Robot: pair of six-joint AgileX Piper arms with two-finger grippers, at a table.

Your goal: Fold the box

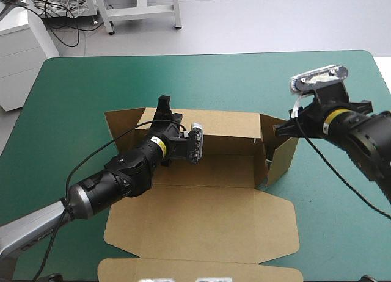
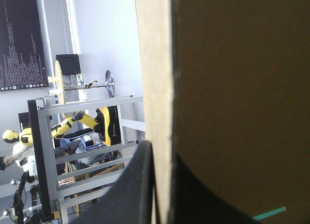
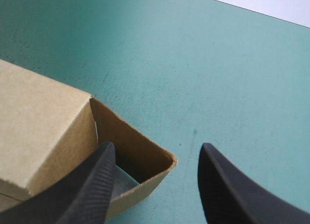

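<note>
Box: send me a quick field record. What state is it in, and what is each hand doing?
box: partly formed, open
rear wall: raised
right side flap: raised, angled outward
lid panel: flat on the teal-green cover, toward the near edge
left hand: shut on the box, at the rear wall's top edge near its left end
right hand: open, fingers either side of the right side flap's corner, not closed on it
</note>
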